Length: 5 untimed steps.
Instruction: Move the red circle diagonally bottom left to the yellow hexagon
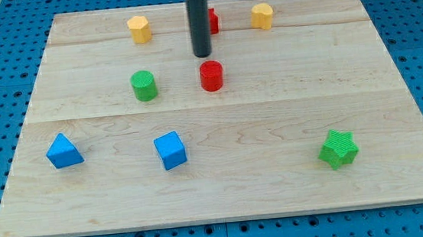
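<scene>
The red circle [212, 76] stands on the wooden board [345, 68], near the middle of its upper half. My tip [203, 55] is just above it in the view, a small gap away and slightly to its left. The yellow hexagon [139, 29] is near the board's top edge, up and to the left of the red circle. The rod comes down from the view's top and hides part of another red block [213, 20], whose shape I cannot make out.
A second yellow block [262, 16] sits at the top, right of the rod. A green circle [144, 86] is left of the red circle. A blue triangle [64, 150], a blue cube [170, 150] and a green star [338, 149] lie lower down.
</scene>
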Each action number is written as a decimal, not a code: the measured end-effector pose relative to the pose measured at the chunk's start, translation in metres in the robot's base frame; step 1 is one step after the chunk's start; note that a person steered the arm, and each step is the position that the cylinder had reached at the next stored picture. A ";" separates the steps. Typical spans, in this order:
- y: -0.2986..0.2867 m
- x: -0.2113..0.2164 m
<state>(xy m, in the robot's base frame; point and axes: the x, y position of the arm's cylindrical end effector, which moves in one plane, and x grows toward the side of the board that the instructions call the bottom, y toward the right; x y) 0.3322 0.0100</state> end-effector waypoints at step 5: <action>-0.020 0.024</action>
<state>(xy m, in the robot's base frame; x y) 0.3564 -0.0105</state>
